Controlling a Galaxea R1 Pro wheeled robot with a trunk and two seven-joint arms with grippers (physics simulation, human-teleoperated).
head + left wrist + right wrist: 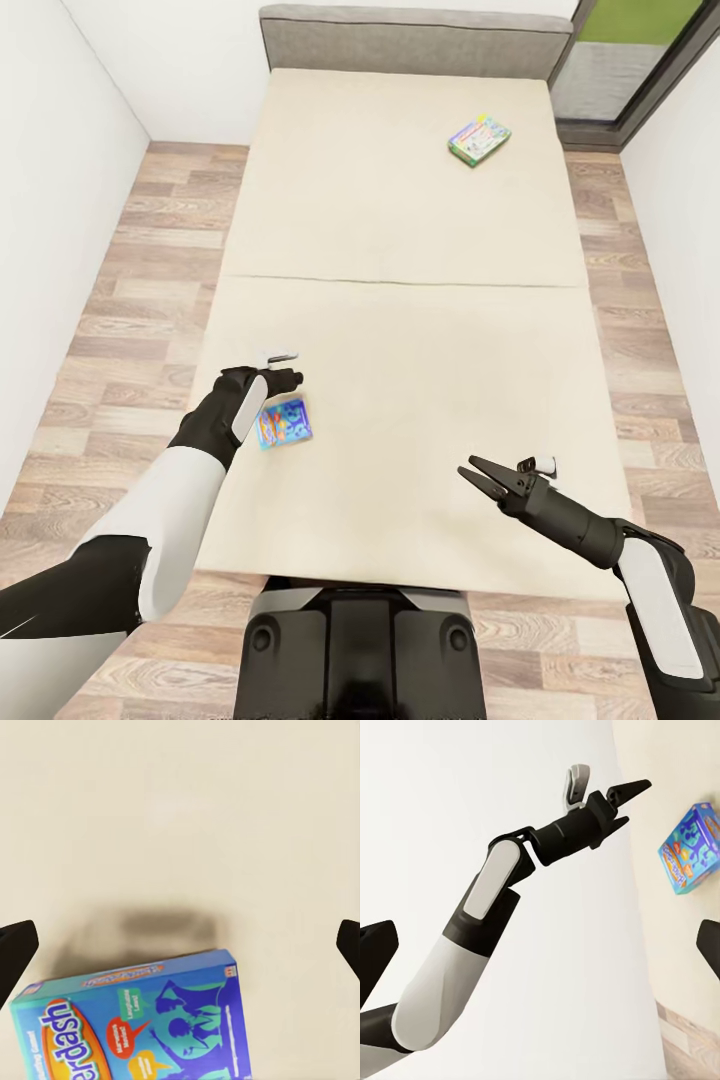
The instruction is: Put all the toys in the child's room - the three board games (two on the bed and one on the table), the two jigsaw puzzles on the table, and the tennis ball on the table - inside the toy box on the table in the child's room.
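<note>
Two board games lie on the cream bed [400, 330]. A blue board game [285, 423] rests near the bed's front left, and it is seen up close [150, 1027] in the left wrist view and side-on [690, 847] in the right wrist view. A white-green one [479, 138] lies far back on the right. My left gripper [290, 380] hovers just beyond the blue box, open, with its dark fingertips [15, 952] wide apart and nothing between them. The same left gripper [634, 795] shows from the side. My right gripper [470, 470] stands open over the bed's front right, holding nothing.
A grey headboard [415, 40] closes the far end of the bed. Wood-plank floor [130, 300] runs along both sides, bounded by white walls. A dark-framed window [640, 50] stands at the back right. My base [355, 650] is against the bed's front edge.
</note>
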